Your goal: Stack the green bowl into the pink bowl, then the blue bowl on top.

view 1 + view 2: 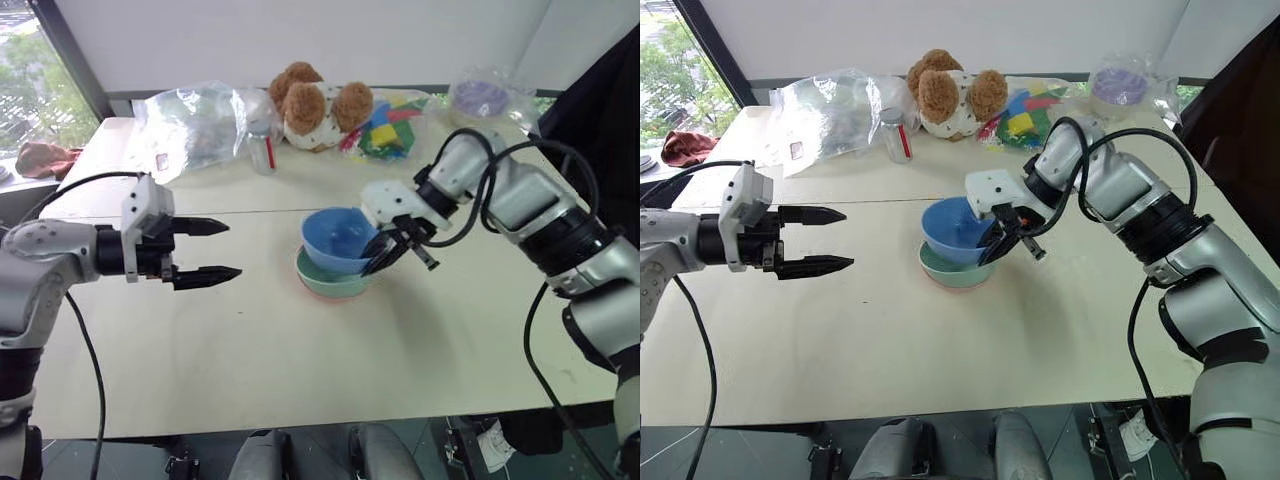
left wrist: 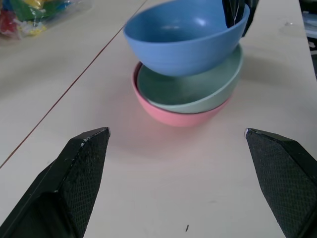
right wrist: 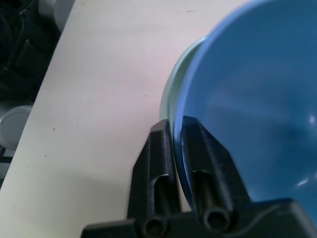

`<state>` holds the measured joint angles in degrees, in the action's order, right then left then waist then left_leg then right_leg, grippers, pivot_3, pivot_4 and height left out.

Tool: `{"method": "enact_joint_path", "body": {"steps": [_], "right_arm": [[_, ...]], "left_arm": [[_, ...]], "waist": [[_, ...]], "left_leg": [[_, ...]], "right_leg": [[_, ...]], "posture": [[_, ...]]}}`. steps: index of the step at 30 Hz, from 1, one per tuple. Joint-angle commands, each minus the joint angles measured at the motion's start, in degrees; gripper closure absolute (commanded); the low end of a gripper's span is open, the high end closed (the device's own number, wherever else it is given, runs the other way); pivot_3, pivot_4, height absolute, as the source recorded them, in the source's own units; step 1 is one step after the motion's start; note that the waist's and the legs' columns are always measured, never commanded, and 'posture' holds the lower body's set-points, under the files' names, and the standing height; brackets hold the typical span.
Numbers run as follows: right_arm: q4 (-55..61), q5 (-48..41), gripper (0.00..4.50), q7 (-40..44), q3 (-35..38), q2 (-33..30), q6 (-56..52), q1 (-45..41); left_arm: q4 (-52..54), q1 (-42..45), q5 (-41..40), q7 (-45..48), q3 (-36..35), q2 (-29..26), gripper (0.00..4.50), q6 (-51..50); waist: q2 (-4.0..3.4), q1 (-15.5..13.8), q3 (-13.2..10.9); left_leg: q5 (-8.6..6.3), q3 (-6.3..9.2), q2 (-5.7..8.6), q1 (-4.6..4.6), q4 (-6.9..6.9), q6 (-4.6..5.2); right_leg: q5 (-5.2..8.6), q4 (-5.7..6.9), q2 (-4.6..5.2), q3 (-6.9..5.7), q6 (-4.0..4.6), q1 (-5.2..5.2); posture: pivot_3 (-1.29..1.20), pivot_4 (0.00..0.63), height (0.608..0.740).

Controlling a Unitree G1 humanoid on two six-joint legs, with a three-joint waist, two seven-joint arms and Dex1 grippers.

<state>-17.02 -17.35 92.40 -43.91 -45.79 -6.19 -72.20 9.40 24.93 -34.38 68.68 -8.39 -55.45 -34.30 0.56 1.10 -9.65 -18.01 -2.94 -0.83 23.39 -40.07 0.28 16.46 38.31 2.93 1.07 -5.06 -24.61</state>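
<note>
Pale table, clutter at the far edge. You're on the last step: blue bowl sits tilted on green bowl, which is nested in pink bowl. Right gripper pinches the blue rim, one finger inside, one outside (gap very narrow). Left gripper idles, jaws spread wide, stack well ahead of them. Next, judged: let go, lift clear, and see the blue bowl settle level.

pink bowl mostly hidden under the green bowl, blue bowl cut off by the right wrist view's edge, bagged purple item too blurred to identify
</note>
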Motion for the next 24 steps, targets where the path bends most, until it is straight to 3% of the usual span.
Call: {"method": "enact_joint_path", "body": {"steps": [1,6,13,18,24], "right_arm": [[-1.3,-1.6,2.55,0.1,-0.2,1.0,1.9,-2.8],[-1.3,-3.2,0.11,0.1,3.3,0.8,0.2,-4.6],[4.5,-4.2,0.05,-1.3,18.5,-5.5,-10.0,-1.9],[13.7,-8.9,0.05,-5.6,29.5,-12.0,-24.4,6.9],[23.9,-12.0,0.05,-11.4,40.1,-18.4,-33.7,21.5]], "left_arm": [[2.2,-0.5,-0.7,-0.9,-2.8,-0.3,0.00,0.8],[3.0,-0.5,-1.4,-2.0,-3.5,-0.4,0.00,-0.1],[3.4,0.3,-3.0,-3.3,-4.4,0.3,0.00,-0.8],[3.4,0.4,-3.1,-3.6,-4.1,-0.4,0.00,-1.3],[4.1,-0.4,-4.0,-3.4,-4.5,-0.8,0.00,-2.6]], "waist": [[0.00,-0.1,0.0],[0.00,-0.1,0.0],[0.00,-0.5,0.0],[0.04,-0.4,0.0],[0.03,-0.3,0.0]], "left_leg": [[0.00,0.01,0.01,0.00,0.00,0.00],[0.00,0.02,0.01,0.01,0.00,0.00],[-0.01,0.06,0.03,0.03,0.02,0.00],[-0.02,0.09,0.06,0.03,0.06,0.00],[-0.02,0.06,0.06,0.01,0.10,0.01]], "right_leg": [[0.00,-0.01,0.01,0.00,0.00,0.00],[0.00,-0.01,0.03,-0.01,0.00,0.00],[0.00,-0.05,0.10,-0.06,0.00,0.01],[0.00,-0.14,0.19,-0.13,0.00,0.08],[0.00,-0.10,0.19,-0.09,0.01,0.05]], "posture": [[0.00,0.150,0.740],[0.00,0.150,0.740],[0.00,0.150,0.740],[0.00,0.150,0.740],[0.00,0.150,0.740]]}}
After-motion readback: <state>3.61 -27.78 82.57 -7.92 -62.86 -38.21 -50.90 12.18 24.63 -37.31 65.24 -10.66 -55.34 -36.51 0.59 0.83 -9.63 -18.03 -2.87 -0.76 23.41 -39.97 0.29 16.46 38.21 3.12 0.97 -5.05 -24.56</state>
